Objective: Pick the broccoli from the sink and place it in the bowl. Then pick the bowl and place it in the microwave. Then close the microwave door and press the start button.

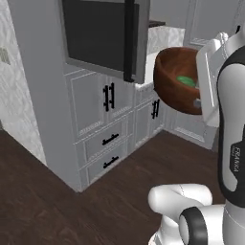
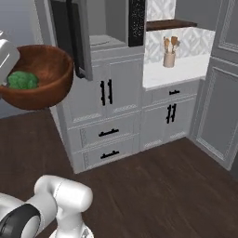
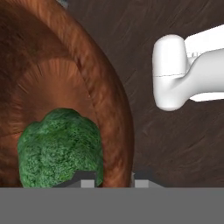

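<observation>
My gripper [image 3: 114, 181] is shut on the rim of the reddish-brown wooden bowl [image 3: 65, 78], one fingertip inside the wall and one outside. The bowl [image 1: 174, 76] [image 2: 42, 76] hangs in the air above the floor, tilted, to one side of the microwave. The green broccoli [image 3: 61, 148] [image 1: 186, 81] [image 2: 22, 80] lies inside the bowl against the wall nearest the gripper. The microwave [image 2: 109, 25] stands open, with its light cavity and turntable [image 2: 102, 41] showing beside the black control panel [image 2: 137, 21]. The microwave door [image 1: 98, 33] is swung out, its black bar handle [image 1: 129, 40] near the bowl.
Below the microwave are grey cabinets and drawers [image 2: 107, 132] with black handles. A white counter [image 2: 174, 69] to the right carries a utensil holder [image 2: 169, 58]. A tall grey cabinet [image 2: 218, 93] stands at the far right. Dark wood floor [image 2: 153, 186] lies open in front.
</observation>
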{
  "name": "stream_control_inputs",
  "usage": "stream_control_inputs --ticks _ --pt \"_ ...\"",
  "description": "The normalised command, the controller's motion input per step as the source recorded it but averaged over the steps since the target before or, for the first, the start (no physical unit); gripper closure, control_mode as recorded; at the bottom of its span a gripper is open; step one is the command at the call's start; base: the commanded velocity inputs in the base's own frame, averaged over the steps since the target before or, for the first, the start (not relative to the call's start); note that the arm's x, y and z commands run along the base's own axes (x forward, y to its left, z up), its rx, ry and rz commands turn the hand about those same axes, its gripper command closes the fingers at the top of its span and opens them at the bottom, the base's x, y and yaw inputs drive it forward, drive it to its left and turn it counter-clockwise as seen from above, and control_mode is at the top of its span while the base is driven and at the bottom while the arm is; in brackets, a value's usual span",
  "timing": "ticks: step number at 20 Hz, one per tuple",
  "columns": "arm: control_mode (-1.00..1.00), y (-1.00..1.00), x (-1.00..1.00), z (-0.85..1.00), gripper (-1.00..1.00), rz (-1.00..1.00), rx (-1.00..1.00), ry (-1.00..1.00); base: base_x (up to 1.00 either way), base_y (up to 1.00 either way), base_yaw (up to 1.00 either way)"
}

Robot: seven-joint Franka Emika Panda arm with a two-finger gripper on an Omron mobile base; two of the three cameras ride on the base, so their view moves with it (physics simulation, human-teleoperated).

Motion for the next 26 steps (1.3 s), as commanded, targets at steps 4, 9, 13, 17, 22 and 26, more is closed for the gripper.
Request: stream_control_inputs --ticks 4,9,13,17,22,26 --pt "1.00 0.00 0.00 0.00 1.00 0.00 0.00 0.00 0.13 -0.74 0.61" --pt "1.00 0.00 0.00 0.00 1.00 0.00 0.00 0.00 0.02 -0.77 0.62" --pt "1.00 0.00 0.00 0.00 1.00 0.00 0.00 0.00 0.00 -0.77 0.64" --pt "1.00 0.00 0.00 0.00 1.00 0.00 0.00 0.00 0.01 -0.80 0.62" --pt "1.00 0.00 0.00 0.00 1.00 0.00 0.00 0.00 0.00 -0.98 0.46" --pt "1.00 0.00 0.00 0.00 1.00 0.00 0.00 0.00 0.01 -1.00 0.27"
